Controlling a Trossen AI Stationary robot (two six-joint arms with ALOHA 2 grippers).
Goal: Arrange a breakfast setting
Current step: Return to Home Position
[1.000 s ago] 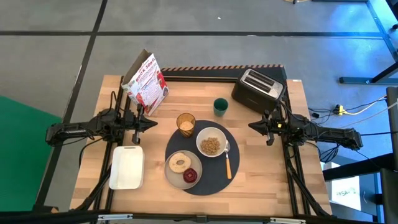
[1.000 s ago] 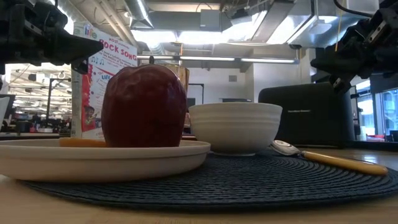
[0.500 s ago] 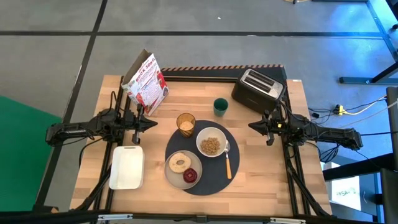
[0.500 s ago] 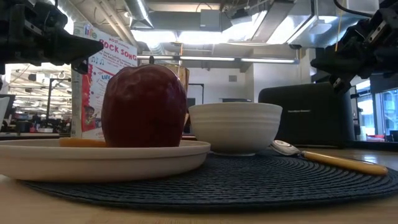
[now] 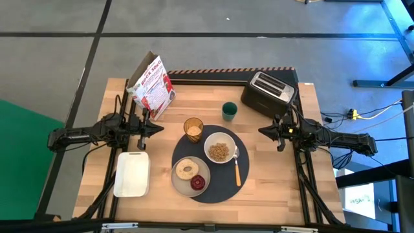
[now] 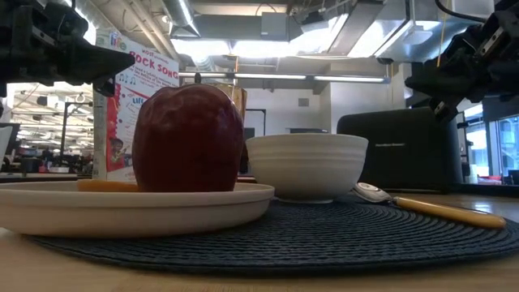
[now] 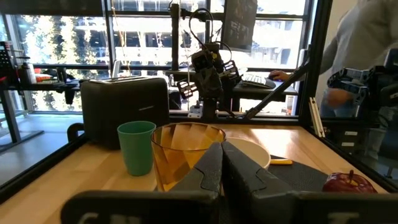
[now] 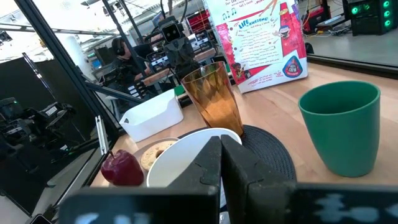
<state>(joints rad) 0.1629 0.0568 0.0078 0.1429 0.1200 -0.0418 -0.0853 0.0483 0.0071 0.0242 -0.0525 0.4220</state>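
Looking down from above, the setting looks finished. I'd judge the step in hand is only the arms' return to their rest pose. The left tool hangs over the bench left of the setting and the right tool hangs right of it, both apart from the dishes. The next move seems to call for little beyond settling without brushing the tumbler, which stands close to the left tool.

The round dark mat lies mid-bench. The white bowl, with cereal in it, sits on the mat's far right part. The pale plate sits near-left, carrying a ring of bread and a red apple. The amber tumbler stands on the mat's far-left edge, and the orange-handled spoon lies just right of the bowl. The toaster, green cup and cereal box stand farther back, and the white tray lies left of the mat.

At bench height the apple looms on the plate with the bowl to its right. The spoon's head rests on the mat, and both arms hang dark up in the corners.

Past the left wrist, the fingers are pressed together on nothing, and the tumbler stands upright and see-through straight ahead. A person stands beyond the bench.

Past the right wrist, the fingers are likewise together and empty, looking over the bowl toward the tumbler.
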